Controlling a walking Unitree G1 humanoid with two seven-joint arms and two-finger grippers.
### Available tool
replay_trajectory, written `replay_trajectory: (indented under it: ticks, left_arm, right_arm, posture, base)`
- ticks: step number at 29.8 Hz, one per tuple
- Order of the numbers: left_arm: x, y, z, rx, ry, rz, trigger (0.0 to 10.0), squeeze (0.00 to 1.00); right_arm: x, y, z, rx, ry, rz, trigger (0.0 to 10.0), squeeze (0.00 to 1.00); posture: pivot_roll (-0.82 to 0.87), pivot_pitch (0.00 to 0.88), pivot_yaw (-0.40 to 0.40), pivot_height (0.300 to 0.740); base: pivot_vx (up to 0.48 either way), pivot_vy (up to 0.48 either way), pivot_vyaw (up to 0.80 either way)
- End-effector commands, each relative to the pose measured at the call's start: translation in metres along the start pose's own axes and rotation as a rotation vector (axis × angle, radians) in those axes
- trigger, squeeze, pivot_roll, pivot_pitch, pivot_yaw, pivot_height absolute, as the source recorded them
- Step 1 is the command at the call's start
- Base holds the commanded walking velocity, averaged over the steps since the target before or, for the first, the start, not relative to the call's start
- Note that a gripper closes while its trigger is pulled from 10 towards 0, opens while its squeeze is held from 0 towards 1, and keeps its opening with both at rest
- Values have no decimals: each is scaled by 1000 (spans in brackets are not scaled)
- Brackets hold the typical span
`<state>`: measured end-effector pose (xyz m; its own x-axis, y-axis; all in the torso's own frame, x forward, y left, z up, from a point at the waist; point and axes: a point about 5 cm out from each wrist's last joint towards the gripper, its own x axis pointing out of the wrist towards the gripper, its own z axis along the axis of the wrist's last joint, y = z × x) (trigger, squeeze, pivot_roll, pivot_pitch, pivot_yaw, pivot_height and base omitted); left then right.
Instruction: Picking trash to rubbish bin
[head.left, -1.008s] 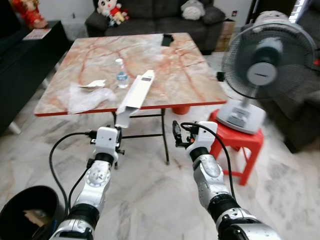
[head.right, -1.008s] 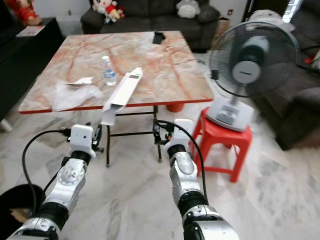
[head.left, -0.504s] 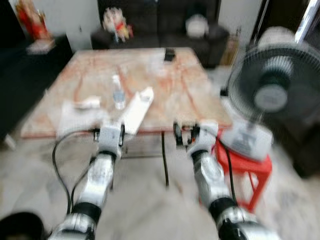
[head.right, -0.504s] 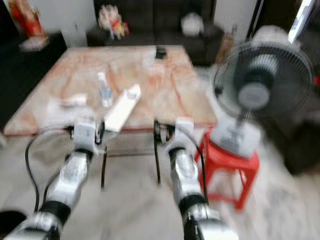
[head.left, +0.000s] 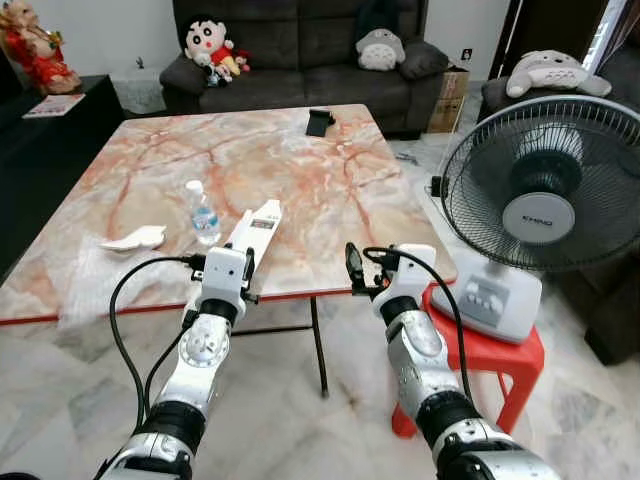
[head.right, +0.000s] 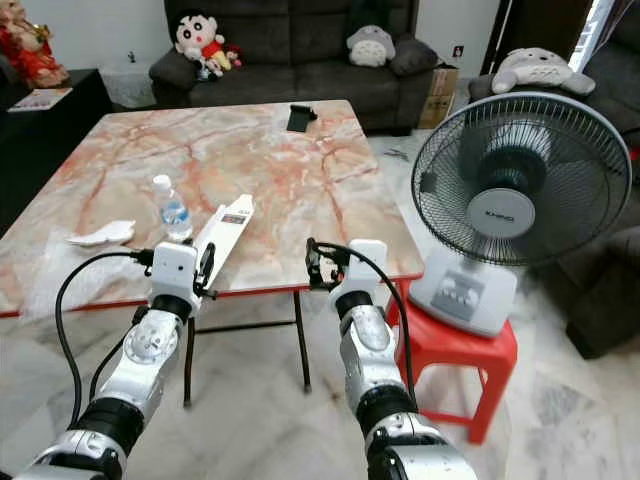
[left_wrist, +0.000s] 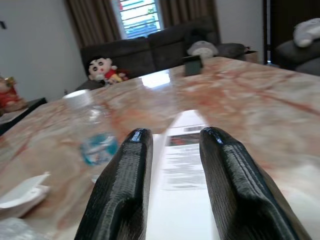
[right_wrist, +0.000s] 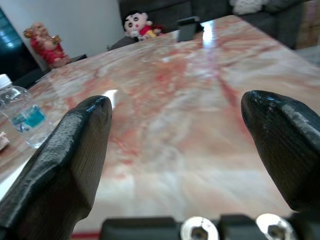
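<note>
Now your left gripper (left_wrist: 172, 145) is hovering, fingers parted, over the white carton (head.left: 252, 226) | your right gripper (right_wrist: 177, 125) is gaping wide at the table (head.left: 300, 160) edge.

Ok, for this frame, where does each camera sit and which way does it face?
Left eye view: head, looking forward and down at the marble table; both silver arms show, left tool, right tool.
Right eye view: same head, same scene, with the fan.
Left wrist view: looks along its open fingers at the white box.
Right wrist view: looks along its wide-open fingers across the tabletop.
Shared: both wrist views see the water bottle.
</note>
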<state>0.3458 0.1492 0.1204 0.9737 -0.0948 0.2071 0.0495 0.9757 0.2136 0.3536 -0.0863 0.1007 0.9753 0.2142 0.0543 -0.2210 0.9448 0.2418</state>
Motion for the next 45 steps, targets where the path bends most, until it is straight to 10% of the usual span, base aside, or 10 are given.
replay_trajectory:
  ticks: [1, 15, 16, 17, 32, 45]
  left_arm:
    - [1, 10, 3, 22, -13, 19, 10000, 0]
    - [2, -5, 10, 105, -52, -83, 10000, 0]
    - [2, -8, 10, 113, -53, -104, 10000, 259]
    - [1, -9, 10, 119, -55, -114, 10000, 1000]
    - [1, -17, 7, 180, -20, -182, 10000, 1000]
    - [-19, 20, -10, 87, 47, -18, 10000, 1000]
  right_arm:
    - [3, 11, 2, 10, -2, 29, 10000, 0]
    - [3, 13, 1, 15, 2, 30, 10000, 0]
    - [3, 13, 1, 14, 2, 30, 10000, 0]
    - [3, 13, 1, 14, 2, 29, 10000, 0]
    - [3, 15, 0, 14, 10, 36, 10000, 0]
    - [1, 20, -8, 6, 53, 57, 10000, 0]
  posture:
    - [16, 0, 23, 740]
    - [17, 0, 25, 740]
    - [17, 0, 25, 740]
    - [17, 0, 25, 740]
    - [18, 0, 26, 740]
    - [27, 0, 22, 740]
  base:
    - [465, 0, 0]
    - [197, 0, 0]
    - [0, 0, 0]
    - [0, 0, 0]
    - [0, 0, 0]
    - [0, 0, 0]
